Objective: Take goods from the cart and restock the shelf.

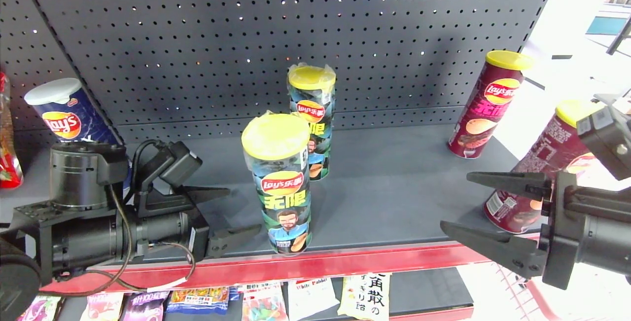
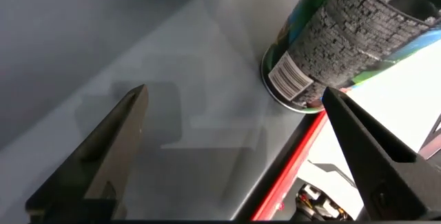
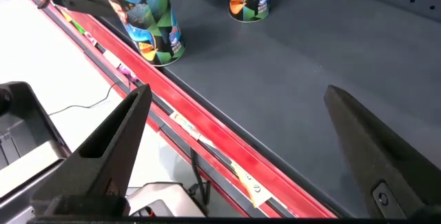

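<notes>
Standing upright at the red front lip of the matte grey shelf, the glossy green can with its yellow plastic lid has bare deck to its right. The left gripper, spread wide and empty, sits just beside the can. The right gripper, equally wide, hangs near a maroon can at the shelf's end.

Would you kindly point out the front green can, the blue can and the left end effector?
front green can (image 1: pixel 285 188), head view, label middle
blue can (image 1: pixel 73 116), head view, upper body
left end effector (image 1: pixel 245 209), head view, midway between fingertips
</notes>
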Controlling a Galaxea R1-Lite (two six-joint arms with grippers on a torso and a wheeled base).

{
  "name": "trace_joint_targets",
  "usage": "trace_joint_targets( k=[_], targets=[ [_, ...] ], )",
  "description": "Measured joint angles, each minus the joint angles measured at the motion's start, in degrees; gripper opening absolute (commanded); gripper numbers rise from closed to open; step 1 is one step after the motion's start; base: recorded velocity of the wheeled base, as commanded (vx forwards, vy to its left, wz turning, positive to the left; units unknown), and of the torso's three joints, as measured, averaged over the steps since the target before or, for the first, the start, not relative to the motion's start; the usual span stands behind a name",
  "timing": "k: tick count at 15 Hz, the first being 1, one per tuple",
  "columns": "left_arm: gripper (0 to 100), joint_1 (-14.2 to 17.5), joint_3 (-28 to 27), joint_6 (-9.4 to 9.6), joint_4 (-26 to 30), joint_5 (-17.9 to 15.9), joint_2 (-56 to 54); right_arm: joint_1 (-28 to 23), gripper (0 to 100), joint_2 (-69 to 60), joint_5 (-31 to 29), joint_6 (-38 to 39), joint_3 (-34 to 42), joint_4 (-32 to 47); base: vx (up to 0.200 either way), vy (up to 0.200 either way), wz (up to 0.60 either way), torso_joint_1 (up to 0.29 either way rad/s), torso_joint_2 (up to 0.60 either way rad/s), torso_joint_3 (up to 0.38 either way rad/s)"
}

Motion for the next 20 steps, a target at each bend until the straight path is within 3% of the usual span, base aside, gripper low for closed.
trace_joint_targets(
  k=[20],
  targets=[
    [100, -2.78, -4.30, 0.00, -0.09, 0.26, 4.45, -0.55, 100, 0.00, 0.00, -0.05, -0.22, 0.00, 0.000, 0.000, 0.00, 0.000, 0.00, 0.000]
  ],
)
